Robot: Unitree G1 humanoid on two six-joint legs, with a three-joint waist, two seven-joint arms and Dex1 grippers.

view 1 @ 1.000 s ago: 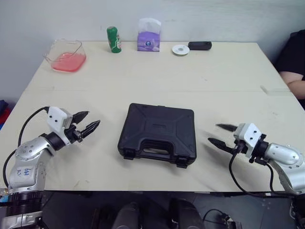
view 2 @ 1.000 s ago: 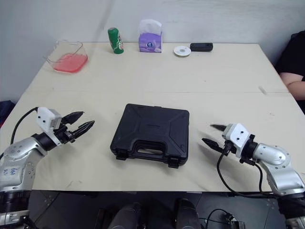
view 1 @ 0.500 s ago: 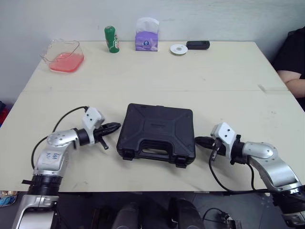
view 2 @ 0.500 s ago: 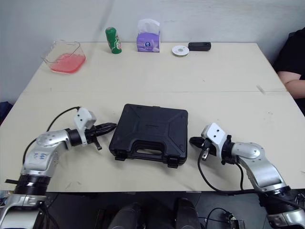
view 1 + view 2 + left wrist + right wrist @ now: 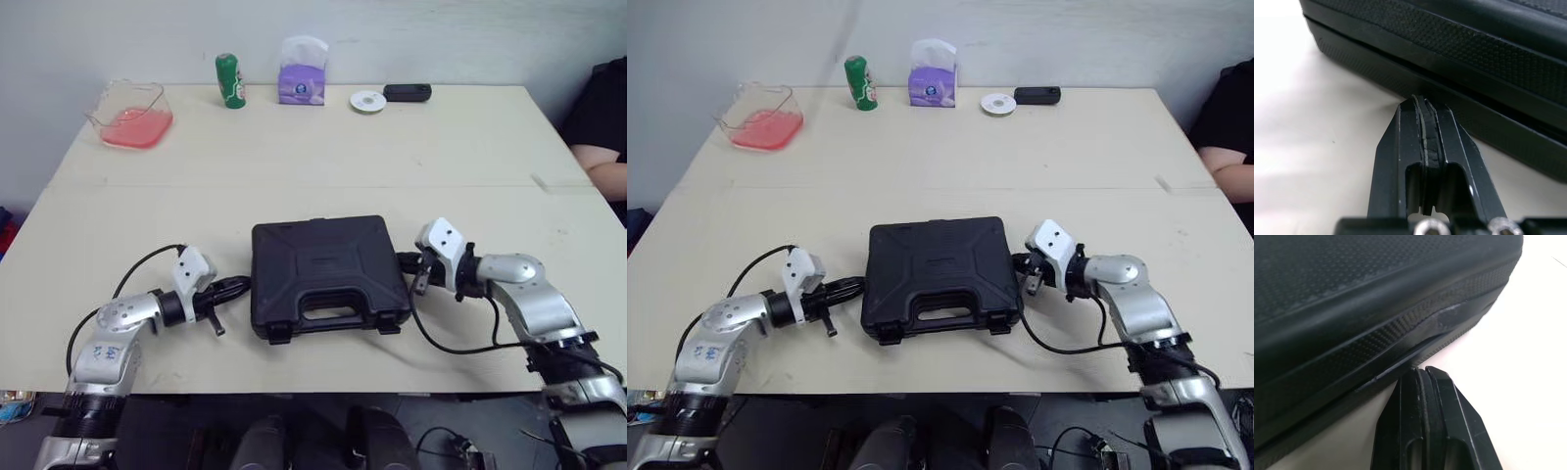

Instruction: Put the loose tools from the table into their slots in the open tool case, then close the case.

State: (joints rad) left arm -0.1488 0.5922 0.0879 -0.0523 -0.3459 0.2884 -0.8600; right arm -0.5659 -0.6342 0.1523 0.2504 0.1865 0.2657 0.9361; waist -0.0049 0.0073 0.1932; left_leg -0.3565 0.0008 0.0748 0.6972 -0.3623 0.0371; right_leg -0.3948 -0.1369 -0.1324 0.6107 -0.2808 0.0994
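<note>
The black tool case [image 5: 328, 269] lies closed on the table [image 5: 294, 157], handle and latches facing me. My left gripper [image 5: 240, 284] is shut with nothing in it, its tips touching the case's left side wall; the left wrist view shows the tips [image 5: 1422, 100] meeting the case [image 5: 1459, 54] just below the lid seam. My right gripper [image 5: 404, 262] is shut and empty too, its tips resting on the case's right side; in the right wrist view the tips [image 5: 1420, 372] sit at the seam of the case [image 5: 1352, 308]. No loose tools are visible.
Along the table's far edge stand a clear container with pink contents [image 5: 129, 115], a green can [image 5: 229, 80], a purple tissue box [image 5: 302, 78], a white disc [image 5: 367, 100] and a small black device [image 5: 408, 92]. A person's arm [image 5: 602, 157] rests at the right edge.
Both grippers went from open and away from the case to shut and pressed against its two sides. The case has turned from skewed to nearly square with the table edge.
</note>
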